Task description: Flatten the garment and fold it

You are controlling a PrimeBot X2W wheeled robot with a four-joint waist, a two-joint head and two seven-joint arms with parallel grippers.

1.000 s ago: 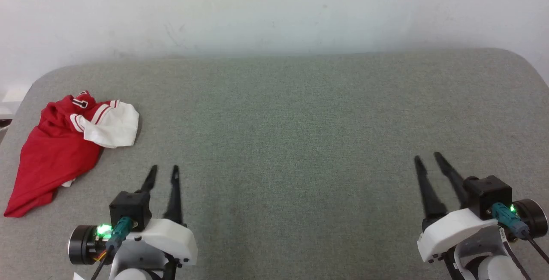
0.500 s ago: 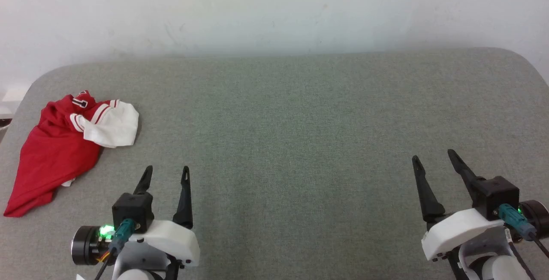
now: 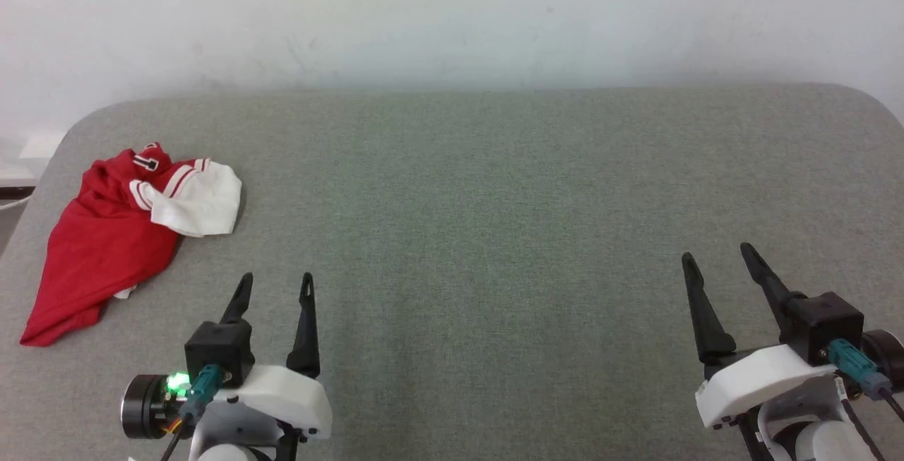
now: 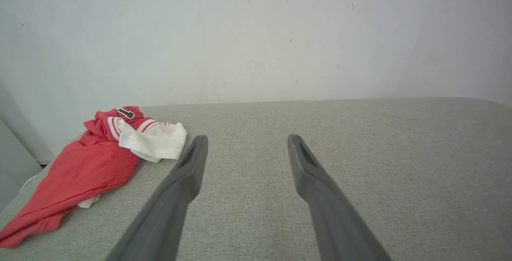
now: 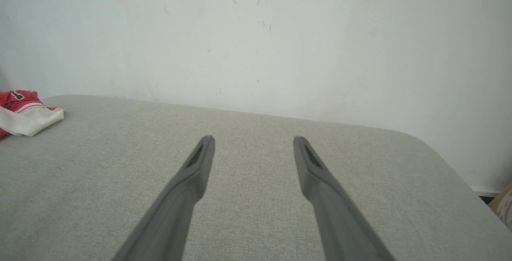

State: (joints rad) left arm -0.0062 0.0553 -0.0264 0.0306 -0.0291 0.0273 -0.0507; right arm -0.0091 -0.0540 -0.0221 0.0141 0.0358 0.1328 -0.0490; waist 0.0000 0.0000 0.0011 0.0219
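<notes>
the crumpled red garment (image 3: 106,242) lies at the far left edge of the grey worktop (image 3: 494,235); one black white-outlined mark shows, unreadable. the left gripper (image 3: 275,279) and right gripper (image 3: 713,253) spread their fingers wide, empty.

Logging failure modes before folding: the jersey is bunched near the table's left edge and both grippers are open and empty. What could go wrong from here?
The red jersey lies crumpled by the left edge of the grey table; a tug from the left gripper could drag it off. Its white sleeve is folded over the body, so a pinch may catch several layers. The right gripper sits far across and must reach over.
</notes>
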